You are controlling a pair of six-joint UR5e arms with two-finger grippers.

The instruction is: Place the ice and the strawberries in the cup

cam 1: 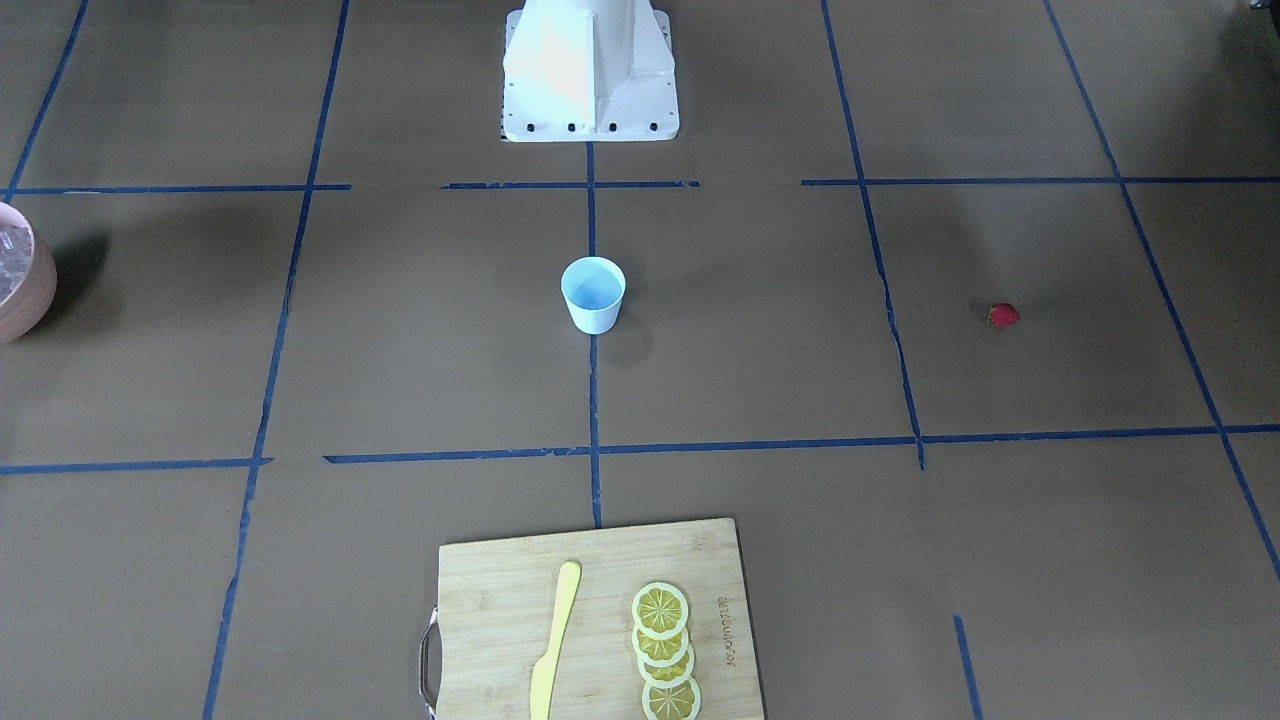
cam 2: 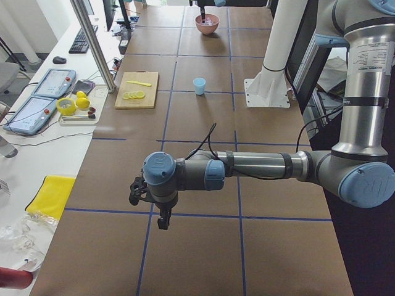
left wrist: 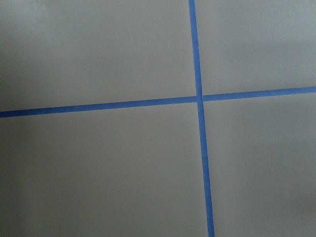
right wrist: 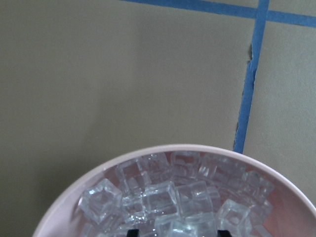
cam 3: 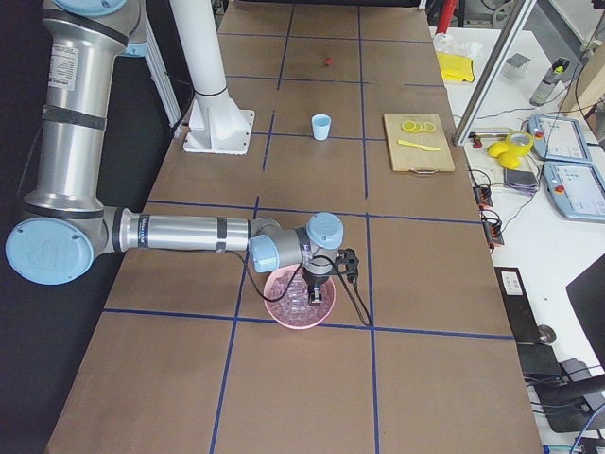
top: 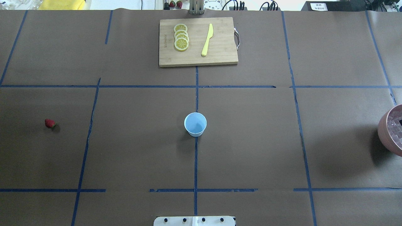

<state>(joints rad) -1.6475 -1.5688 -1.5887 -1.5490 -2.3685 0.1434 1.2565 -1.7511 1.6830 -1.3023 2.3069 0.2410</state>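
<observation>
A: Where is the right pincer (right wrist: pixel 176 233)?
B: Straight over the pink bowl (right wrist: pixel 187 148), pointing down. Its wrist camera shows two dark fingertips (right wrist: pixel 131 232) at the bottom edge. They are set wide apart, with several ice cubes (right wrist: pixel 163 195) between and just beneath them, and nothing is gripped. The ice sits heaped in that bowl, so coming at it from above makes sense.
A: And that arm's pose?
B: Upper arm upright, forearm stretched level and low across the table (cam 3: pixel 312 397), wrist bent down at the end.
A: The left pincer (cam 2: pixel 162 219)?
B: It hangs point-down over bare table, on a forearm held level like the other. Only the side camera catches it, so I cannot tell how wide it stands. Its own camera sees just blue tape lines (left wrist: pixel 199 98) crossing beneath it.
A: So the strawberry (top: pixel 49 123)?
B: Not under it. It lies alone on the table, off toward the cup's side of that pincer, I judge.
A: The cup (top: pixel 195 124)?
B: Upright, empty, well apart from both pincers and roughly between them. That looks like a fair middle drop point for either arm.
</observation>
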